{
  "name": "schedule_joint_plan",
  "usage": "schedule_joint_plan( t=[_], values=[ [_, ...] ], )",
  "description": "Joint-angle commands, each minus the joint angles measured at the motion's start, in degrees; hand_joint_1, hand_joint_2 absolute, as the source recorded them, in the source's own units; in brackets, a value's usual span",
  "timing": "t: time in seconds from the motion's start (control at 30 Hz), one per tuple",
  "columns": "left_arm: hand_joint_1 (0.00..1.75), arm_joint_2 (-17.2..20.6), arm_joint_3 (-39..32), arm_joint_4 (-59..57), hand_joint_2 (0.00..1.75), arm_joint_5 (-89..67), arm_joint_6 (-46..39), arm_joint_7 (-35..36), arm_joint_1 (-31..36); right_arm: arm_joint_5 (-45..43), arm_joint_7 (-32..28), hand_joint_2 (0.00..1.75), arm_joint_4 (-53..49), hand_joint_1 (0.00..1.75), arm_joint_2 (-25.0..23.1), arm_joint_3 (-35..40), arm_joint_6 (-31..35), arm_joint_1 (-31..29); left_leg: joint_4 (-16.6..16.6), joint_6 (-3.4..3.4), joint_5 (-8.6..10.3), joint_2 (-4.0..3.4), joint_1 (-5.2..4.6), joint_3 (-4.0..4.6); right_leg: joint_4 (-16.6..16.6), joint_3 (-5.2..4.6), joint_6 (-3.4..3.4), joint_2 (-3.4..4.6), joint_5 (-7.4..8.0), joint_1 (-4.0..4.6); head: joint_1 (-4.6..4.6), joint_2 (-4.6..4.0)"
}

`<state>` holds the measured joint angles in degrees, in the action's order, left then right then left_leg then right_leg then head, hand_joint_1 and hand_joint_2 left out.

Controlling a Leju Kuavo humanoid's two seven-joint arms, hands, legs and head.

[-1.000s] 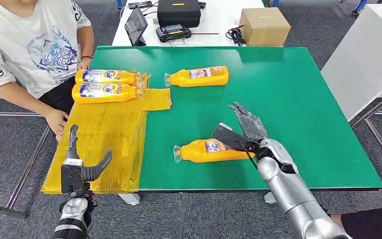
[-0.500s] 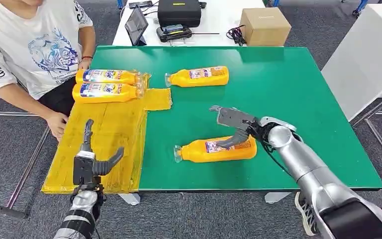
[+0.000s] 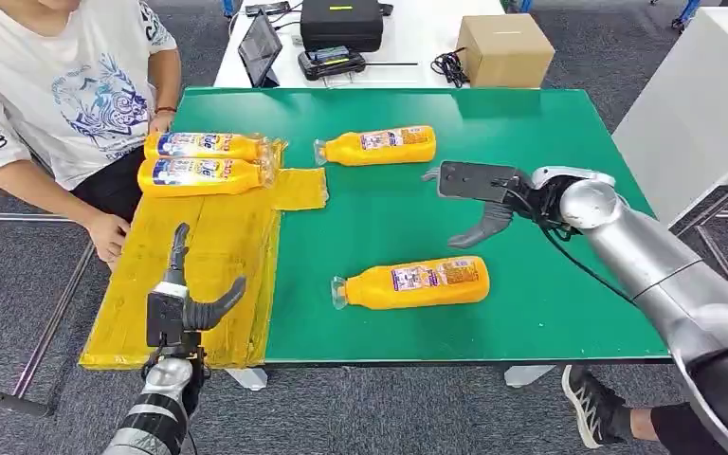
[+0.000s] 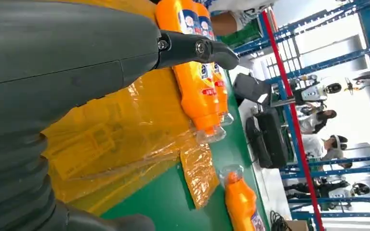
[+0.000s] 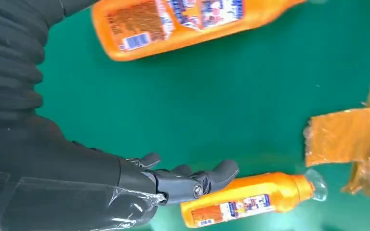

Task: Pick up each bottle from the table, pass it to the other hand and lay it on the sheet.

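Two orange bottles [image 3: 204, 161] lie side by side at the far end of the yellow sheet [image 3: 199, 275]. A third bottle [image 3: 376, 145] lies on the green table [image 3: 550, 123] just past the sheet's corner. A fourth [image 3: 412, 282] lies near the front edge. My right hand [image 3: 474, 194] hovers open between these two, holding nothing; in the right wrist view its fingers [image 5: 188, 180] spread above the green top, with the near bottle [image 5: 183, 21] and the far one [image 5: 250, 202] either side. My left hand [image 3: 185, 303] is open over the sheet's near part, its fingers [image 4: 192, 48] pointing toward the sheet's bottles [image 4: 197, 91].
A person sits at the table's left side, one hand [image 3: 109, 232] by the sheet's edge. Behind the green table a white desk carries a cardboard box [image 3: 504, 49], a black case [image 3: 341, 24] and a tablet [image 3: 259, 47]. A white cabinet [image 3: 701, 104] stands to the right.
My right hand has left the near bottle and swung up and back toward the table's middle right; the bottle stays put. My left hand has crept forward over the sheet.
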<state>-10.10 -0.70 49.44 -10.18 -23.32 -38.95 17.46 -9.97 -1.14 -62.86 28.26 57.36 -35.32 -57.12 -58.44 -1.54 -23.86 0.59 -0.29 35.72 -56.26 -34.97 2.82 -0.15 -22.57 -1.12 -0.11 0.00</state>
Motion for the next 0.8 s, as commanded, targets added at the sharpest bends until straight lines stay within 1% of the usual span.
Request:
schedule_joint_plan(
  t=[0.03, 0.07, 0.1, 0.27, 0.33, 0.5, 0.67, 0.7, 0.77, 0.8],
  values=[
    [0.0, -0.09, 1.93, -5.43, 1.75, 0.44, 0.4, -1.05, 3.47, -1.21, 1.24, 1.75, -3.51, 0.0, 3.75, 15.21, 0.28, -6.75, -0.02, 0.09, -0.07, -0.04, 0.01, -0.11, -0.06, 0.09, -0.11, 0.01, -0.08, 0.02, 0.0, 0.0],
    [0.0, -0.14, 1.95, -5.55, 1.75, 0.47, 0.47, -1.05, 3.5, -1.19, 1.3, 1.75, -3.45, 0.0, 3.72, 15.38, 0.39, -6.61, 0.0, 0.06, -0.04, -0.04, 0.01, -0.06, -0.02, 0.05, -0.07, 0.02, -0.03, 0.01, 0.0, 0.0],
    [0.0, -0.17, 1.96, -5.61, 1.75, 0.48, 0.45, -1.05, 3.56, -1.18, 1.34, 1.75, -3.4, 0.0, 3.67, 15.53, 0.58, -6.51, -0.02, 0.12, -0.11, -0.07, 0.06, -0.19, -0.03, 0.17, -0.15, 0.03, -0.1, 0.07, 0.0, 0.0],
    [0.0, -0.2, 2.18, -5.89, 1.75, 0.47, 0.85, -1.05, 3.69, -1.09, 1.18, 1.75, -3.11, 0.0, 3.36, 16.31, 0.89, -6.15, -0.01, 0.06, -0.04, -0.02, 0.0, -0.08, -0.03, 0.06, -0.08, 0.0, -0.05, 0.01, 0.0, 0.0],
    [0.0, -0.38, 2.34, -6.25, 1.75, 0.43, 0.88, -1.05, 3.87, -0.93, 1.34, 1.75, -2.1, 0.0, 2.28, 17.84, 1.31, -5.94, 0.01, 0.08, -0.06, -0.06, 0.03, -0.14, 0.0, 0.12, -0.1, 0.03, -0.06, 0.04, 0.0, 0.0],
    [0.0, -0.8, 3.17, -7.5, 1.75, 0.2, 1.06, -1.05, 4.59, 0.69, -2.09, 1.75, 2.49, 0.0, -1.72, 21.89, 5.17, -4.71, 0.04, 0.12, -0.09, -0.14, 0.07, -0.27, 0.06, 0.25, -0.15, 0.1, -0.05, 0.08, 0.0, 0.0],
    [0.0, -1.04, 3.39, -7.89, 1.75, 0.19, 1.17, -1.05, 4.55, 2.6, -2.92, 1.75, 4.47, 0.0, -3.36, 23.05, 6.81, -3.54, 0.05, 0.07, -0.04, -0.08, 0.04, -0.16, 0.04, 0.14, -0.09, 0.06, -0.02, 0.04, 0.0, 0.0],
    [0.0, -1.08, 3.33, -8.17, 1.75, 0.16, 1.11, -1.05, 4.62, 4.02, -3.22, 1.75, 6.11, 0.0, -4.25, 23.31, 7.81, -3.11, 0.07, 0.11, -0.09, -0.11, 0.07, -0.28, 0.06, 0.26, -0.14, 0.07, -0.06, 0.08, 0.0, 0.0],
    [0.0, -1.13, 3.25, -8.48, 1.75, 0.25, 1.32, -1.05, 4.79, 4.45, -3.54, 1.75, 6.96, 0.0, -4.87, 23.41, 8.09, -2.31, 0.06, 0.08, -0.06, -0.09, 0.05, -0.2, 0.06, 0.19, -0.1, 0.06, -0.03, 0.06, -0.02, 0.0],
    [0.0, -1.16, 3.33, -8.65, 1.75, 0.15, 1.37, -1.05, 4.94, 4.65, -3.8, 1.75, 7.67, 0.0, -5.39, 23.44, 8.24, -1.7, 0.09, 0.12, -0.09, -0.14, 0.09, -0.32, 0.11, 0.29, -0.15, 0.1, -0.04, 0.1, 0.02, 0.0]
  ],
)
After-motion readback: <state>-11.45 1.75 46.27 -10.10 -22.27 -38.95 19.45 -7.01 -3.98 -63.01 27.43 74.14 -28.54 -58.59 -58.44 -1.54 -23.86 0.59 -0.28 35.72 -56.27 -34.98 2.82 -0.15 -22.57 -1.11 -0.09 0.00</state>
